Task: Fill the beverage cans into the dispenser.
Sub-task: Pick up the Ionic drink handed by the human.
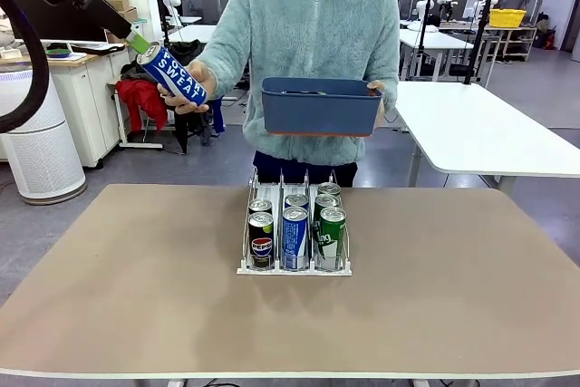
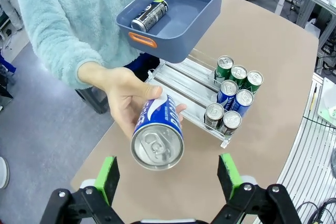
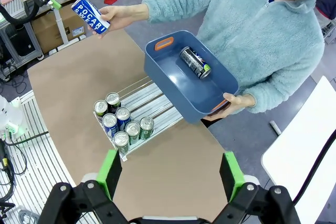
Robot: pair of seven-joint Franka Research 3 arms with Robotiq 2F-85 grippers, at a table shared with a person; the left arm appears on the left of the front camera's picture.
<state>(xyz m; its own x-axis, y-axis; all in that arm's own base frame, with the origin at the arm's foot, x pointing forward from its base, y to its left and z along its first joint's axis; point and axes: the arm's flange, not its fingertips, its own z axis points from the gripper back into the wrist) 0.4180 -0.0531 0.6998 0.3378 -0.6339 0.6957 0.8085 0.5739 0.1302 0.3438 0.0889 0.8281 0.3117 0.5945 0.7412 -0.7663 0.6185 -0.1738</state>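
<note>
The left fingers (image 2: 107, 179) stand wide apart, raised high. Between them, clear of both pads, lies a blue Pocari Sweat can (image 2: 157, 136), held by the person's hand (image 2: 122, 98). The right fingers (image 3: 111, 172) are wide and empty above the tan surface (image 3: 173, 166). Beyond them stand the dispenser (image 3: 152, 100) with seven cans (image 3: 122, 124) and a hand-held dark blue bin (image 3: 173, 85) with one black can (image 3: 194, 62). White tables (image 1: 480, 133) fill the room behind.
</note>
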